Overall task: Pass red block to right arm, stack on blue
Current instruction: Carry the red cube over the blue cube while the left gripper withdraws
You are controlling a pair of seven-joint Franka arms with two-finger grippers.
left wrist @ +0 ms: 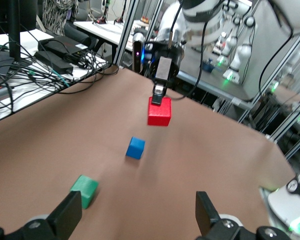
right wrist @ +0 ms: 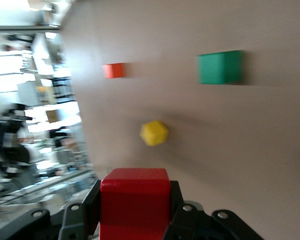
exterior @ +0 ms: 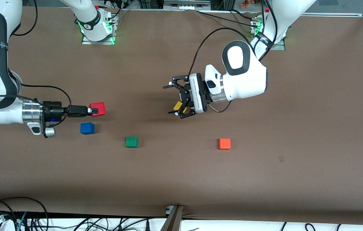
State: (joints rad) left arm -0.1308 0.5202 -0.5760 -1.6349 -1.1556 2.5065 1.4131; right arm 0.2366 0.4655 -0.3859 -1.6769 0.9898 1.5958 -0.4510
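Note:
The red block [exterior: 100, 107] hangs in the air with my right gripper [exterior: 94, 111] shut on it; in the right wrist view the red block [right wrist: 135, 199] fills the space between the black fingers [right wrist: 83, 212]. It is over bare table just beside the blue block [exterior: 87, 128], not directly above it. The left wrist view shows the red block [left wrist: 159, 112] higher than the blue block [left wrist: 135, 148]. My left gripper [exterior: 170, 99] stands open and empty over the middle of the table, well apart from the red block.
A yellow cube [exterior: 177, 105] lies on the table under the left gripper. A green cube [exterior: 131, 141] lies toward the middle, nearer the front camera than the blue one. An orange cube [exterior: 224, 144] lies toward the left arm's end.

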